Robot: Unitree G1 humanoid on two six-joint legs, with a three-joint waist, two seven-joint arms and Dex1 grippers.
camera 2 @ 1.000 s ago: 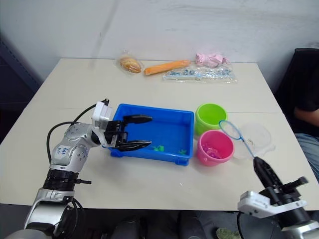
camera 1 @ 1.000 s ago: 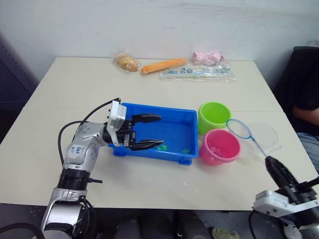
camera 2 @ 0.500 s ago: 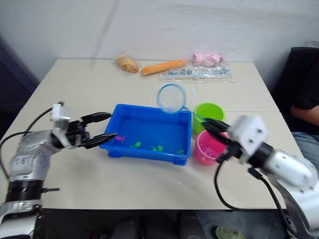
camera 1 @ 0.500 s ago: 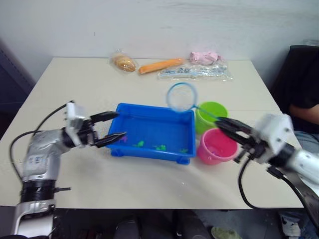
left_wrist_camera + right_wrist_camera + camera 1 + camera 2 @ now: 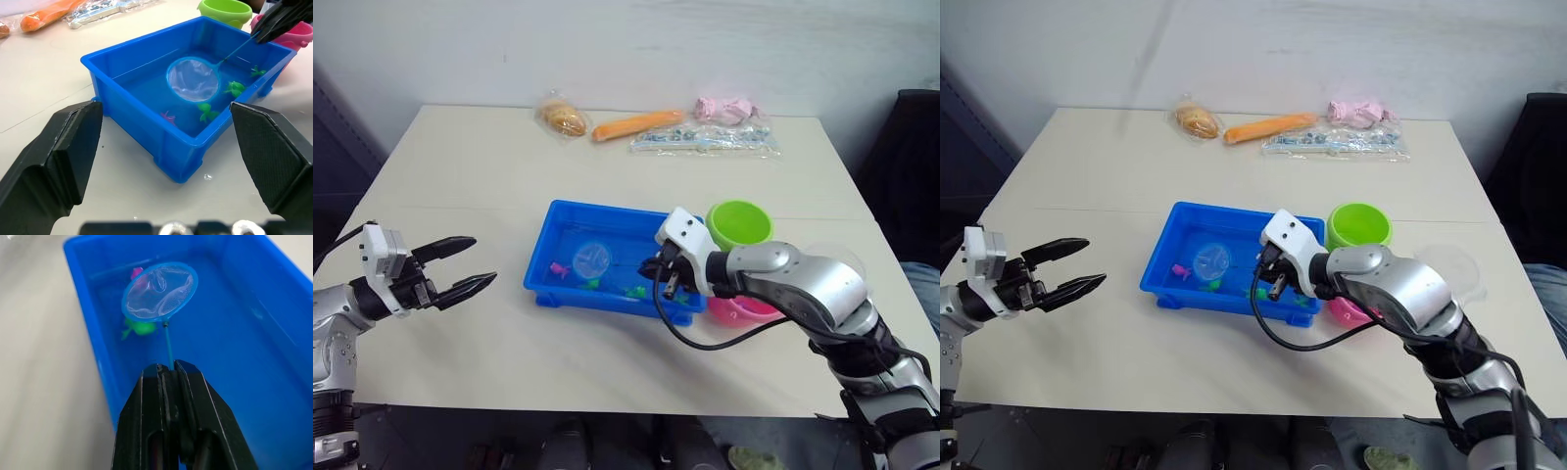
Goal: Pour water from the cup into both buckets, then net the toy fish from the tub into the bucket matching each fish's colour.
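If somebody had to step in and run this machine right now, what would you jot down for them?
Right gripper: shut on the net handle, with the ring down inside the tub, over the fish.
Left gripper: open, holding nothing, off the tub's left end.
In the tub: one pink fish and three green fish.
Green bucket and pink bucket stand at the tub's right end; the cup sits beyond them.
Done: net in hand and in the tub. Pouring: cannot tell.
Left: scoop each fish into its matching bucket.
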